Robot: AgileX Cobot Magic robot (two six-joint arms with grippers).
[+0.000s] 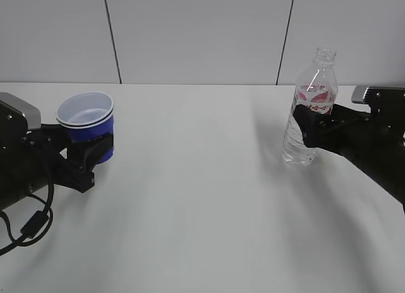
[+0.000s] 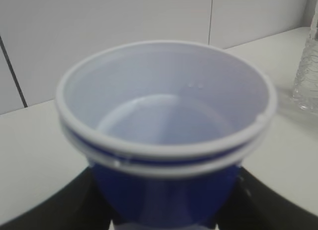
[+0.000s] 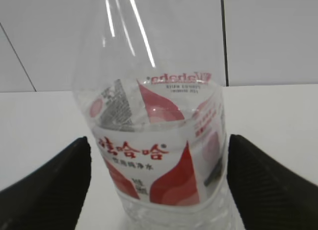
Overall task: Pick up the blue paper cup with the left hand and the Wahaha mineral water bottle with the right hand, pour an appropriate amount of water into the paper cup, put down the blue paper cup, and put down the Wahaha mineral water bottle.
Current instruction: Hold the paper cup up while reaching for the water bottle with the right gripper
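The blue paper cup (image 1: 85,119) is at the far left, with a doubled white rim and a white inside (image 2: 164,115). My left gripper (image 1: 92,147) is shut on its blue wall, and its black fingers (image 2: 79,205) press both sides. The Wahaha mineral water bottle (image 1: 310,116) stands upright and capless on the table at the right. My right gripper (image 1: 310,131) stands open around its label (image 3: 159,155). A gap shows beside the left finger (image 3: 49,190), while the right finger (image 3: 268,185) sits close against the bottle. Clear water (image 1: 300,147) fills the bottle's lower part.
The white table (image 1: 202,198) stretches between the two arms, with a panelled white wall behind. A black cable (image 1: 28,226) loops under my left arm. The bottle's ribbed side (image 2: 308,66) shows at the right edge of the left wrist view.
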